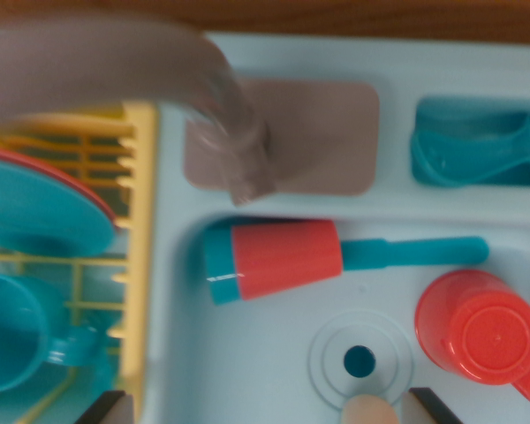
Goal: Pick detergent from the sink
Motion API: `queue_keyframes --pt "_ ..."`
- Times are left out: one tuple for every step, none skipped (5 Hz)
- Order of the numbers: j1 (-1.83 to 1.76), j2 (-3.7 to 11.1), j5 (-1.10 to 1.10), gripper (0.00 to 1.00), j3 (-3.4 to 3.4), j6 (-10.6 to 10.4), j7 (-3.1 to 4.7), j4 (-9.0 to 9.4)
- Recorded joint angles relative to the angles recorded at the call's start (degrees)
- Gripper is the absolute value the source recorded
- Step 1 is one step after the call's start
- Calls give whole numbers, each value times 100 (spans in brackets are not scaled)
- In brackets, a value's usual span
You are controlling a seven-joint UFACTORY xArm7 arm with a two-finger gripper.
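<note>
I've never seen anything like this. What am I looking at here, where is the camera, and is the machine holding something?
This is a single picture from a camera mounted on a robot arm's wrist, looking straight down into a toy sink. The dark tips at the bottom edge are the robot's gripper; nothing is visibly held, and whether it is open is hard to tell. In the basin lie a red and teal detergent bottle on its side, a red cup and the drain. The blurry grey shape above is the faucet. At the wrist view's left, a yellow dish rack holds a teal plate and a teal cup. A compartment at top right holds teal utensils.
</note>
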State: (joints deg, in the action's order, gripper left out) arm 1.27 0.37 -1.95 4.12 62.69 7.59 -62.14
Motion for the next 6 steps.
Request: queue_keyframes --pt "0 0 0 0 0 0 0 0" --pt "32 15 1 0 51 -261 94 267" --pt "32 15 1 0 51 -261 94 267" --pt "62 30 1 0 99 -509 184 522" --pt "62 30 1 0 99 -509 184 522" --pt "90 44 2 0 145 -747 270 765"
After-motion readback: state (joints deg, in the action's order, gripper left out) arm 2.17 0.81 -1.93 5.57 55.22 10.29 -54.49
